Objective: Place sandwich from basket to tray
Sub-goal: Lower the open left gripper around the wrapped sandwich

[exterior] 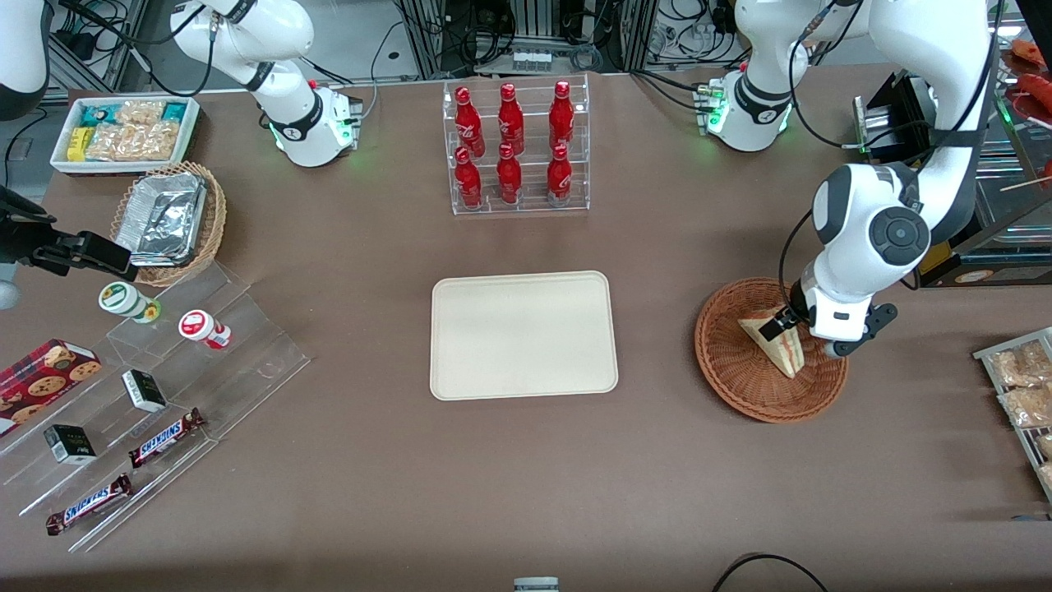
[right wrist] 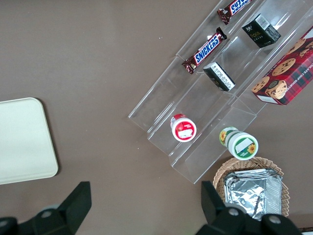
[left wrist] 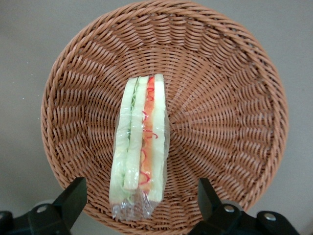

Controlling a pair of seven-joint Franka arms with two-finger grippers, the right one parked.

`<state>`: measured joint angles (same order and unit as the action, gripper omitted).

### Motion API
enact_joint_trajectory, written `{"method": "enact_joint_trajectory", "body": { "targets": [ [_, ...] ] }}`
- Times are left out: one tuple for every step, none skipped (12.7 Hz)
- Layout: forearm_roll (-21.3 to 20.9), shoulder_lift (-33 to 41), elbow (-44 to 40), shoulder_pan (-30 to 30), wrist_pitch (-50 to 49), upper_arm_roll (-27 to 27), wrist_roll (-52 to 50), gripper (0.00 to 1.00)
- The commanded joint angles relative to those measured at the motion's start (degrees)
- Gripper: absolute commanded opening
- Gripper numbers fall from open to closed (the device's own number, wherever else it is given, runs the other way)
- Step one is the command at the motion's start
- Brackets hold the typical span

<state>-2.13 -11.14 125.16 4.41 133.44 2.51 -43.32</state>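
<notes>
The wrapped sandwich [exterior: 777, 344] stands on its edge in the reddish-brown wicker basket [exterior: 727, 362], toward the working arm's end of the table. In the left wrist view the sandwich [left wrist: 139, 147] shows green, red and orange filling, with the basket's weave [left wrist: 230, 112] around it. My left gripper [exterior: 791, 329] hangs just above the sandwich, open, with one black finger [left wrist: 73, 198] on each side of it [left wrist: 139, 200] and not touching it. The cream-beige tray [exterior: 523, 335] lies flat in the middle of the table and also shows in the right wrist view [right wrist: 22, 142].
A clear rack of red bottles [exterior: 516, 148] stands farther from the front camera than the tray. Toward the parked arm's end are a tan basket with foil trays [exterior: 168, 218], a white snack box [exterior: 123, 131] and clear steps with candy bars [exterior: 164, 436]. Snack packets [exterior: 1019, 386] lie beside the basket.
</notes>
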Motion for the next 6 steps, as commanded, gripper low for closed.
{"method": "enact_joint_trajectory", "body": {
  "targets": [
    [-0.7,-1.7,0.3,0.4,1.4,-0.6,-1.4,1.0],
    [-0.6,-2.1,0.3,0.4,1.5,-0.6,-1.4,1.0],
    [-0.5,-2.7,0.3,0.4,1.8,-0.6,-2.1,1.0],
    [-0.5,-3.3,0.3,0.4,2.3,-0.6,-3.3,1.0],
    [-0.5,-3.8,0.3,0.4,2.9,-0.6,-4.1,1.0],
    [-0.5,-4.5,0.3,0.4,3.1,-0.6,-5.0,1.0]
  ]
}}
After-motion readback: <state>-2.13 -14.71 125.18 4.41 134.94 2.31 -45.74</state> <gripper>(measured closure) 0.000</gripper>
